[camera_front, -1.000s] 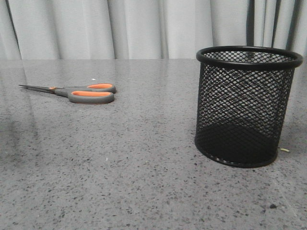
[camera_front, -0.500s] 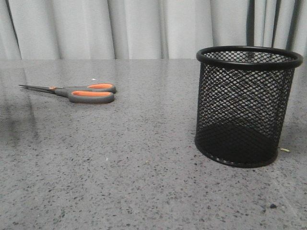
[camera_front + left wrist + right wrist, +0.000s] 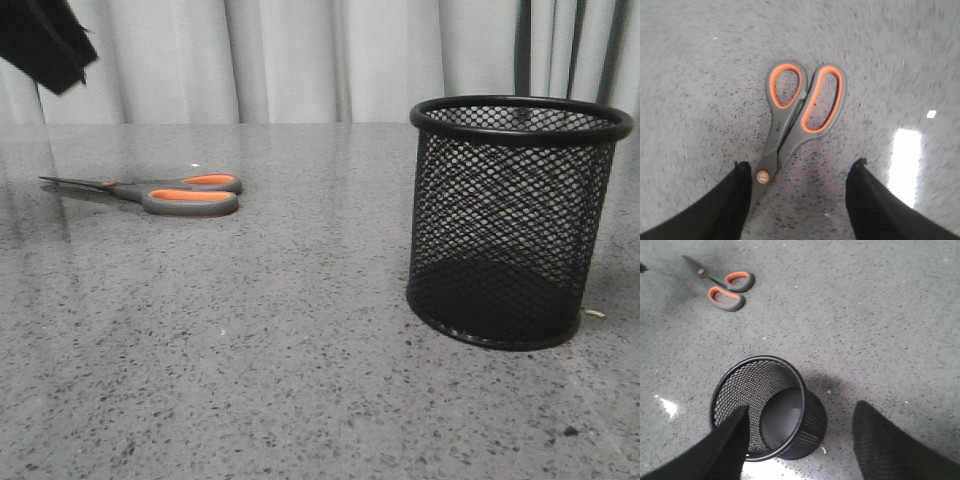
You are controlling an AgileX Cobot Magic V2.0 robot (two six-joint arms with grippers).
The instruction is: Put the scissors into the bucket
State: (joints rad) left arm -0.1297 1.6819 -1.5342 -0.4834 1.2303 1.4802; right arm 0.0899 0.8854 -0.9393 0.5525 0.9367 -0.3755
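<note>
Table (image 3: 300, 350): scissors (image 3: 799, 117) tips hidden, prob. under left pincer (image 3: 797, 172).

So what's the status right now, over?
Both tools open, holding nothing. Left tool above the scissors, which lie flat on the table. Bucket upright, empty, under the right tool. Nothing in the way.

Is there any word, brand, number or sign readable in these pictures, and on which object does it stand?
None can be read.
Scissors: no print shows on the handles or the orange pivot.
Bucket: plain black mesh, no label.
Table: only speckles.
</note>
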